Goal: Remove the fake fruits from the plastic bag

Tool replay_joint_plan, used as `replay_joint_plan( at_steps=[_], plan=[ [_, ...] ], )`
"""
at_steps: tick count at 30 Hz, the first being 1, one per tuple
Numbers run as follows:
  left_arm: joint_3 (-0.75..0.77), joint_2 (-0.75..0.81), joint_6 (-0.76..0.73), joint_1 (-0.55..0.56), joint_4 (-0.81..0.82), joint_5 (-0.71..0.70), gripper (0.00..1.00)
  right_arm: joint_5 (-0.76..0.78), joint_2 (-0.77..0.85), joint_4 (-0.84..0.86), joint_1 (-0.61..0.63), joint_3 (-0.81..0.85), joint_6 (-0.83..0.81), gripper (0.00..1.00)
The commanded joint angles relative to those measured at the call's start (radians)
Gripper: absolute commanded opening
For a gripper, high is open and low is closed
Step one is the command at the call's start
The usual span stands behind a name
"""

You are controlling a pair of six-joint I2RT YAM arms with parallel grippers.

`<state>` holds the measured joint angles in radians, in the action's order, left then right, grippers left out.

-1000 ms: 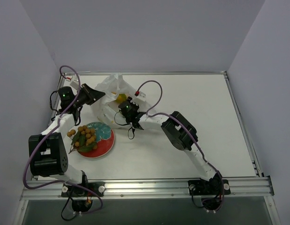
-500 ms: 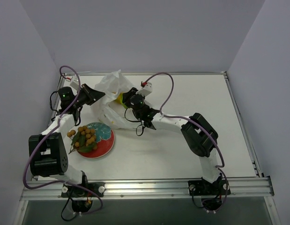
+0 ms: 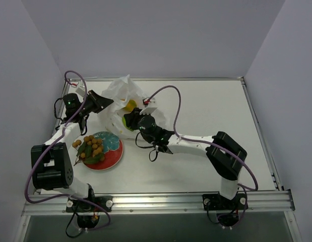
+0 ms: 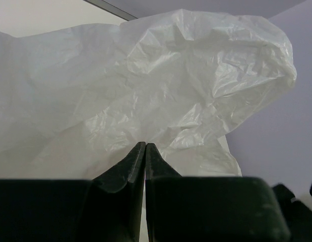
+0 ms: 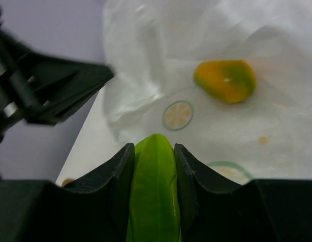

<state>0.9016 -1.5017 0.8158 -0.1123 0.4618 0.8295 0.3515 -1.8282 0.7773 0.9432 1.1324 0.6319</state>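
Observation:
The white crinkled plastic bag (image 3: 120, 101) lies at the table's back left; it fills the left wrist view (image 4: 161, 85). My left gripper (image 3: 106, 102) is shut on the bag's left edge and holds it up. My right gripper (image 3: 126, 121) is shut on a green fruit (image 5: 154, 191), held over the bag's opening. A yellow-orange fruit (image 3: 130, 105) lies on the bag; it also shows in the right wrist view (image 5: 225, 80). The bunch of tan-brown balls with green leaves (image 3: 91, 147) lies on the red-rimmed plate (image 3: 114, 151).
The plate stands near the table's left front, close below the bag. The left wall and the table's metal rail (image 3: 161, 197) bound the area. A purple cable (image 3: 168, 101) loops above the right arm.
My right gripper has risen at the bag's opening with the green fruit in it. The left gripper and the bag's held edge have stayed put.

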Motion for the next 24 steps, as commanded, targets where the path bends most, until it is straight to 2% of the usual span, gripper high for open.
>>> replay_joint_plan(
  at_steps=[1, 6, 15, 19, 22, 23, 24],
  plan=[
    [0.023, 0.015, -0.01, 0.003, 0.048, 0.005, 0.02, 0.015, 0.044, 0.091, 0.127, -0.038, -0.083, 0.07],
    [0.023, 0.02, -0.017, 0.002, 0.04, 0.003, 0.02, 0.02, -0.04, 0.131, 0.229, -0.036, -0.095, 0.07],
    [0.028, 0.02, -0.018, 0.002, 0.037, 0.007, 0.03, -0.002, -0.253, 0.133, 0.244, 0.114, -0.077, 0.08],
    [0.039, 0.024, -0.053, 0.002, -0.011, -0.003, 0.02, 0.038, -0.293, 0.114, 0.241, 0.182, -0.078, 0.09],
    [0.034, 0.023, -0.04, 0.003, 0.011, 0.003, 0.02, 0.009, -0.302, 0.085, 0.236, 0.227, -0.087, 0.24],
    [0.034, 0.023, -0.04, 0.003, 0.009, 0.003, 0.02, -0.014, -0.302, 0.074, 0.236, 0.236, -0.09, 0.41],
    [0.034, 0.023, -0.041, 0.002, 0.009, 0.003, 0.02, -0.022, -0.295, 0.063, 0.236, 0.239, -0.09, 0.51]
  ],
)
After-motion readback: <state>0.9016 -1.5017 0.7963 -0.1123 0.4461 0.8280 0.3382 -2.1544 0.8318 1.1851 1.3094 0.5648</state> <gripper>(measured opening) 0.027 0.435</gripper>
